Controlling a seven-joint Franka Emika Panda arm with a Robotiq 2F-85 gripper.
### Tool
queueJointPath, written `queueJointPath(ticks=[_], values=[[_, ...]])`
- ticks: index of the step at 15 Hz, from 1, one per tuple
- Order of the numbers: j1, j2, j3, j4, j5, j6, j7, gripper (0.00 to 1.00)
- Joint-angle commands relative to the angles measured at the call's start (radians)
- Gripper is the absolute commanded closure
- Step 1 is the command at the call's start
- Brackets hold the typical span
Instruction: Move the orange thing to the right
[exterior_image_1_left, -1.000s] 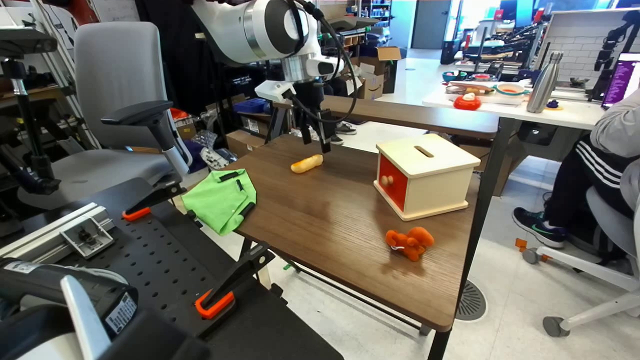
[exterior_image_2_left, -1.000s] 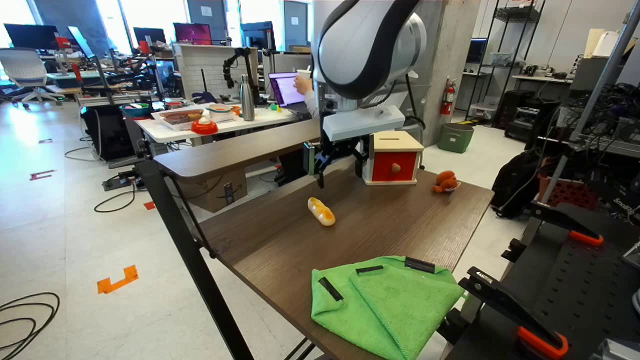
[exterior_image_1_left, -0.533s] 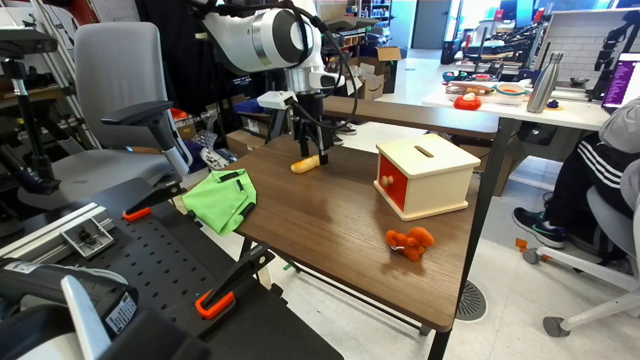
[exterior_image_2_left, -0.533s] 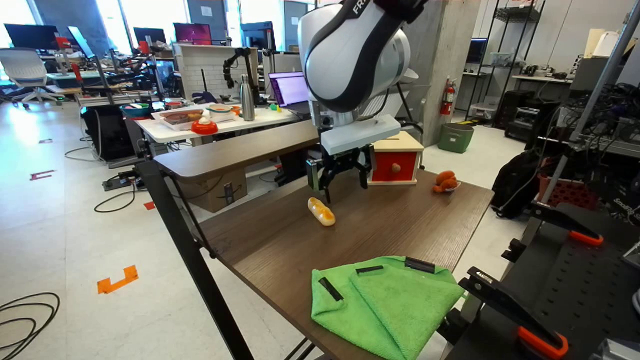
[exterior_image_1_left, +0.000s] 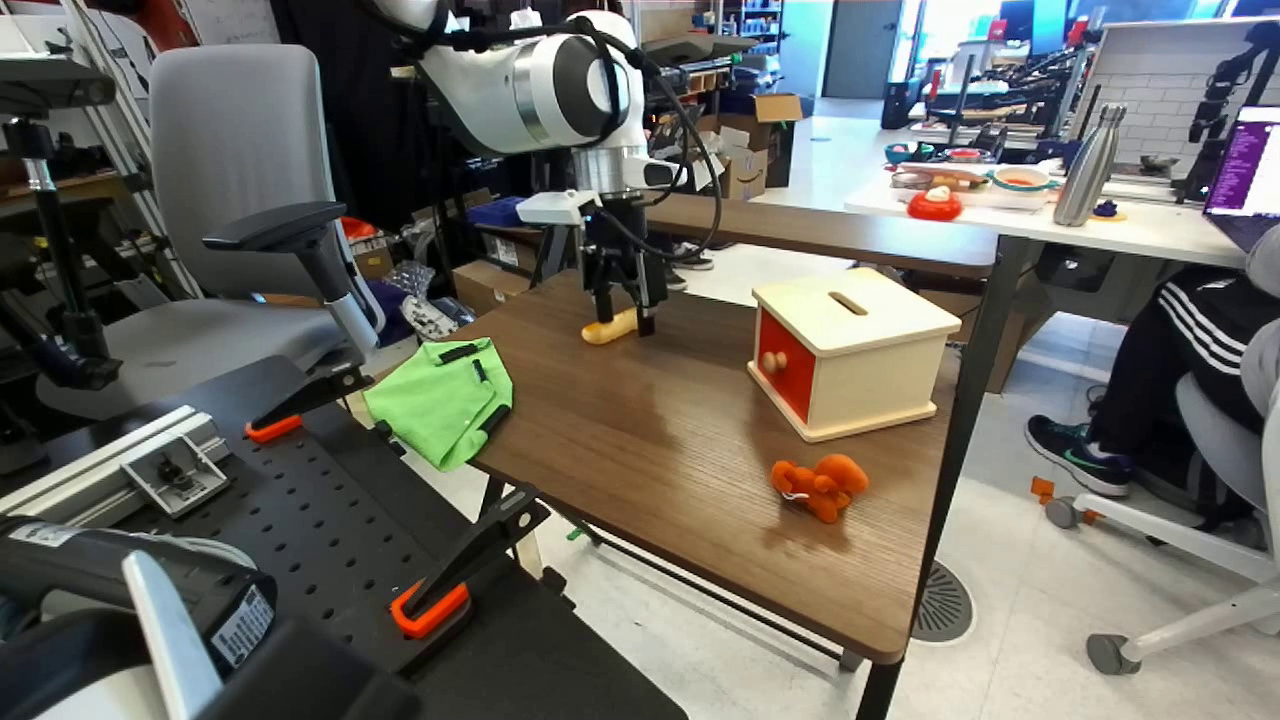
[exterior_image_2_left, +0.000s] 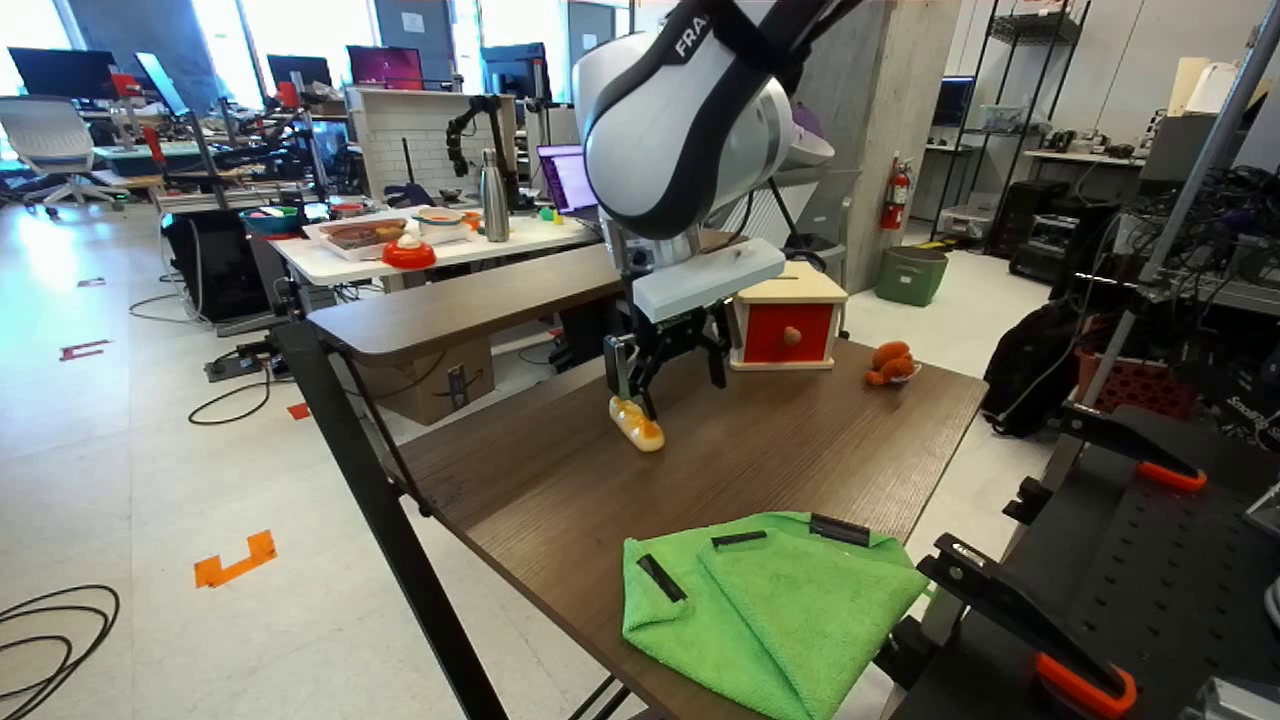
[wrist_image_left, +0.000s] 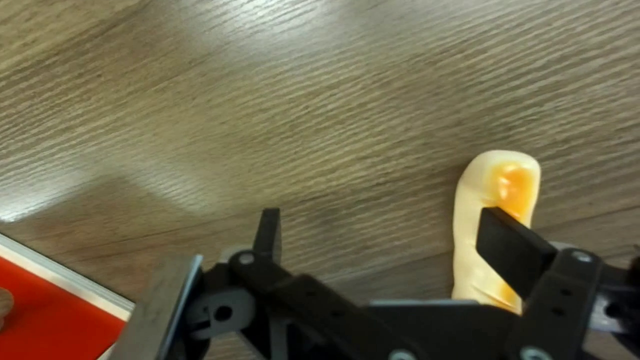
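The orange thing (exterior_image_1_left: 600, 332) is a small yellow-orange stubby stick lying on the brown table (exterior_image_1_left: 680, 440). It also shows in an exterior view (exterior_image_2_left: 640, 430) and at the right of the wrist view (wrist_image_left: 466, 235). My gripper (wrist_image_left: 381, 217) is open, fingers wide apart, pointing down. In the wrist view its right finger overlaps the orange thing and hides part of it; the left finger is over bare table. In both exterior views the gripper (exterior_image_1_left: 625, 322) (exterior_image_2_left: 684, 398) is low at the orange thing, one finger at its end. I cannot tell whether they touch.
A pale wooden box (exterior_image_1_left: 885, 375) with a red front stands on the table; its red front (wrist_image_left: 55, 315) shows in the wrist view. A red-orange lumpy toy figure (exterior_image_1_left: 822, 487) lies near the table's end. A green cloth (exterior_image_2_left: 770, 610) covers the opposite end.
My gripper has come down to the orange thing. In an exterior view it has also moved left over the last half second, and the orange thing has shifted slightly left. The fingers stay open.
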Motion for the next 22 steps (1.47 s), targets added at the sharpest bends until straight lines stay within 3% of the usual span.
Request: queueJointPath(ticks=[1, 14, 22], values=[[-0.005, 0.031, 0.017, 0.066, 0.008, -0.046, -0.045, 0.0], [-0.027, 0.056, 0.055, 0.116, 0.027, -0.057, -0.122, 0.0], [-0.035, 0.105, 0.046, 0.198, 0.019, -0.147, -0.136, 0.0]])
